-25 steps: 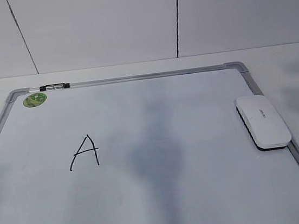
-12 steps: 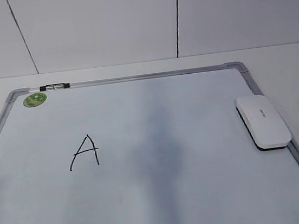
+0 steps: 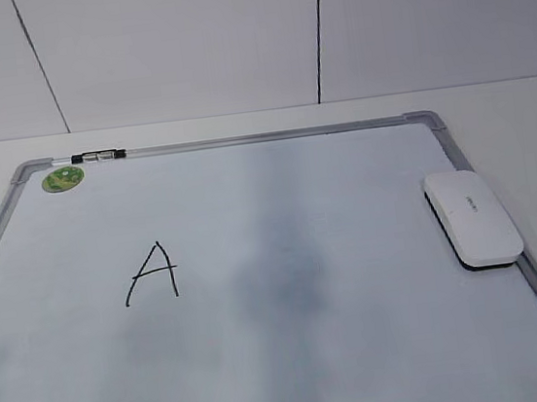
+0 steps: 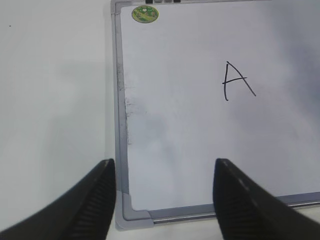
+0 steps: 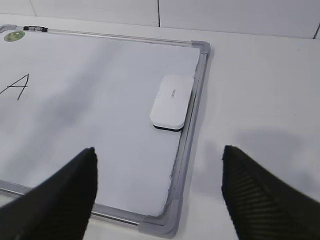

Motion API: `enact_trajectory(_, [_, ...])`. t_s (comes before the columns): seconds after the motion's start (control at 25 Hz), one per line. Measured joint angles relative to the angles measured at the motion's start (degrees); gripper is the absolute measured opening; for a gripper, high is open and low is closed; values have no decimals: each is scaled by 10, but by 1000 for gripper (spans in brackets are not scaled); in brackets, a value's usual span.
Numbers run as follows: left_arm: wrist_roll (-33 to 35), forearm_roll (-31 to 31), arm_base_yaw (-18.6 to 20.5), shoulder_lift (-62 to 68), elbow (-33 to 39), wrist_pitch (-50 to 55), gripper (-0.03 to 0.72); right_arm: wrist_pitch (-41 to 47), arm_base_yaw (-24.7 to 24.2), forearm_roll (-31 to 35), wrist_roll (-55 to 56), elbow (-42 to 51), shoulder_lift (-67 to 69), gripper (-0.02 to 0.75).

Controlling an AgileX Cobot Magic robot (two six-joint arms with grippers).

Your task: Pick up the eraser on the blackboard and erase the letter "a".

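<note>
The white eraser (image 3: 473, 217) lies flat on the right edge of the blackboard (image 3: 241, 140), partly over its frame; it also shows in the right wrist view (image 5: 172, 102). An angular capital "A" (image 3: 152, 272) is drawn on the board's left half. No lowercase cursive "a" is in view. My left gripper (image 4: 164, 165) is open and empty above the board's near left corner (image 4: 131, 215). My right gripper (image 5: 158, 150) is open and empty above the board's near right corner (image 5: 165, 220), well short of the eraser. Neither gripper shows in the exterior view.
A round green sticker (image 3: 62, 178) sits at the board's far left corner, with a small black-and-silver clip (image 3: 98, 156) on the top frame beside it. A white table (image 3: 523, 121) surrounds the board, and a white panelled wall stands behind.
The eraser, the board and the capital "A" have not moved. The grey shadows on the board and on the table at the right have faded and shifted.
</note>
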Motion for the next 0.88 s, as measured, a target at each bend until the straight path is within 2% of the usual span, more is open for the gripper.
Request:
enact_trajectory(0.24, [0, 6, 0, -73, 22, 1, 465, 7, 0, 1, 0, 18, -23, 592])
enact_trajectory(0.48, [0, 37, 0, -175, 53, -2, 465, 9, 0, 2, 0, 49, -27, 592])
enact_trajectory(0.88, [0, 40, 0, -181, 89, 0, 465, 35, 0, -3, -1, 76, -51, 592])
